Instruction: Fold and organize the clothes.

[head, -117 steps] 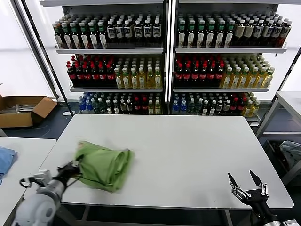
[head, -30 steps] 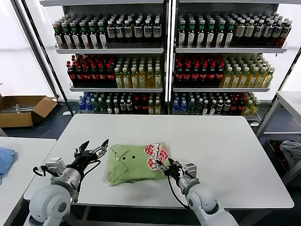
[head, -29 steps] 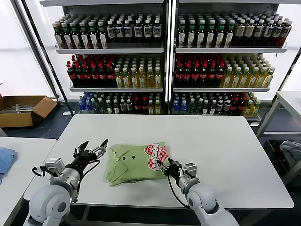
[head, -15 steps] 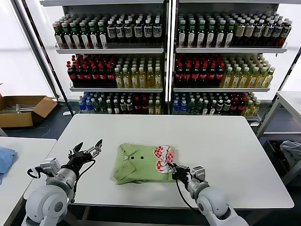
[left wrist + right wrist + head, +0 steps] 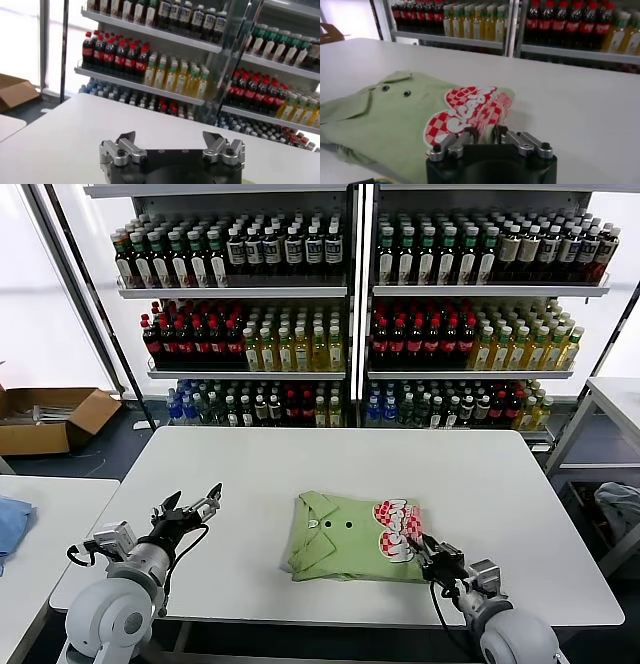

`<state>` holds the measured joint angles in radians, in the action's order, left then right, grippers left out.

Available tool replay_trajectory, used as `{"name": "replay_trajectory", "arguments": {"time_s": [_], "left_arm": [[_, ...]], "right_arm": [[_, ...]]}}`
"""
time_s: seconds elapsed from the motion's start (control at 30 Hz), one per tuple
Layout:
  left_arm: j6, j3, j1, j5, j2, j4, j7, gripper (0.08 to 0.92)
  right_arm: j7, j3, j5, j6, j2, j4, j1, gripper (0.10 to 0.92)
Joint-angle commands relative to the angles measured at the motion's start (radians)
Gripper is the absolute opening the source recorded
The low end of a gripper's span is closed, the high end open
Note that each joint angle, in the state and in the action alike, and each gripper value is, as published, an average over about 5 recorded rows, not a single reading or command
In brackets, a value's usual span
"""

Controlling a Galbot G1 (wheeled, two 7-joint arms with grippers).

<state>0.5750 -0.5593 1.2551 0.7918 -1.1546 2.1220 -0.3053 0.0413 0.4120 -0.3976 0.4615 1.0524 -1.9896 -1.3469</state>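
The light green shirt (image 5: pixel 345 536) lies folded on the white table (image 5: pixel 300 459), right of centre. Its collar, two buttons and red-and-white checkered print face up. My right gripper (image 5: pixel 424 546) sits at the shirt's right edge, by the print. In the right wrist view the shirt (image 5: pixel 395 115) spreads out ahead, and the right gripper (image 5: pixel 485 132) has its fingers close together with the bunched printed edge between them. My left gripper (image 5: pixel 190 502) hovers open over bare table well left of the shirt. Nothing is between the left gripper's (image 5: pixel 169 137) fingers.
Shelves of bottles (image 5: pixel 350 314) stand behind the table. A second table with a blue cloth (image 5: pixel 8 522) is at the far left, with a cardboard box (image 5: pixel 45 419) on the floor beyond it. Another table (image 5: pixel 615 399) stands at the right.
The right gripper has dragged the folded shirt to the right, from left of centre to right of centre. The left gripper has let go, risen and stays open.
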Motion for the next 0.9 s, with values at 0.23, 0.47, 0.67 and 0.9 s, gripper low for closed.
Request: {"name": "replay_trajectory", "arguments": {"time_s": [0.23, 0.47, 0.67, 0.9], "left_arm": [[0.001, 0.015, 0.010, -0.001, -0.006, 0.009, -0.007, 0.823], [0.001, -0.014, 0.049, 0.001, -0.007, 0.030, 0.000, 0.823], [0.001, -0.019, 0.068, 0.000, -0.015, 0.033, 0.007, 0.823], [-0.002, -0.023, 0.072, -0.003, -0.013, 0.031, 0.024, 0.823]], "right_arm": [[-0.029, -0.152, 0.032, -0.068, 0.122, 0.074, 0.133, 0.573], [-0.075, -0.175, 0.020, 0.017, 0.140, 0.155, 0.113, 0.767], [-0.133, -0.143, -0.011, -0.029, 0.131, 0.068, 0.077, 0.821], [-0.154, -0.048, -0.127, -0.133, 0.130, -0.177, 0.047, 0.823]]}}
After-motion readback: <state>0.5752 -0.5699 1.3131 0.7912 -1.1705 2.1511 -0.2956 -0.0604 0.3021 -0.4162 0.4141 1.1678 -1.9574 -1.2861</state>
